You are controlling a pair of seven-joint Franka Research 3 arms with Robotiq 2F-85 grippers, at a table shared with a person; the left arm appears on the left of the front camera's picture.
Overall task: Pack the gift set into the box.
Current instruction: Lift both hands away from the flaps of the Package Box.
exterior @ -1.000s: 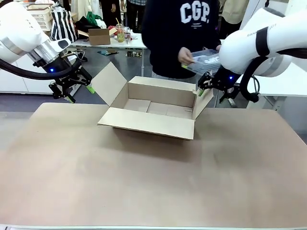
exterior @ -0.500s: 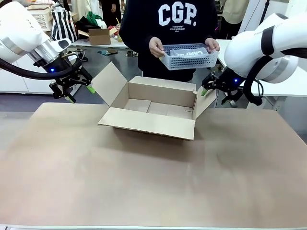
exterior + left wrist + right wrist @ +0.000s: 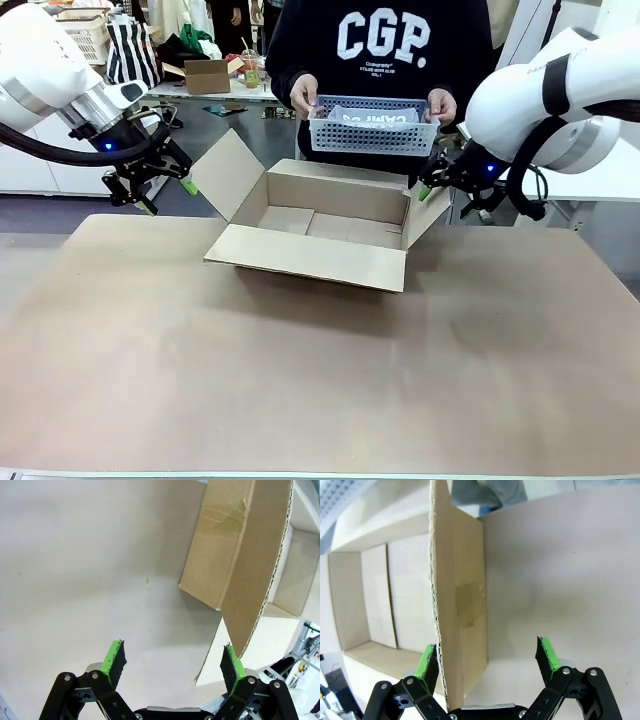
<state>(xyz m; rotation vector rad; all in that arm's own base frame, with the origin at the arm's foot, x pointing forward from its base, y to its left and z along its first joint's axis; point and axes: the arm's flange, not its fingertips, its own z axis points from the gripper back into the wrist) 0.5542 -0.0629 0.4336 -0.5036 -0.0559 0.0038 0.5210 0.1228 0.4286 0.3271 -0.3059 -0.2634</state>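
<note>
The box (image 3: pixel 320 228) stands open at the table's far middle, its flaps spread. Behind it a person holds the gift set, a pale grey slotted basket (image 3: pixel 372 128) with a "CAMPUS" pack inside, in both hands just above the box's far wall. My left gripper (image 3: pixel 168 197) hangs open beside the box's left flap (image 3: pixel 240 565), whose corrugated edge sits near one finger (image 3: pixel 231 662). My right gripper (image 3: pixel 427 190) is open at the right flap (image 3: pixel 462 605), which passes between its pads close to one finger (image 3: pixel 426 662). The open left gripper (image 3: pixel 172 660) and right gripper (image 3: pixel 486 659) grip nothing.
The brown tabletop (image 3: pixel 320 380) stretches bare in front of the box. A small brown carton (image 3: pixel 207 75) and cups sit on a white table far behind. Another white table (image 3: pixel 590 175) stands at the right behind my right arm.
The person has swung the basket from the right to the middle and squared it over the box's far wall. Both grippers have hardly moved.
</note>
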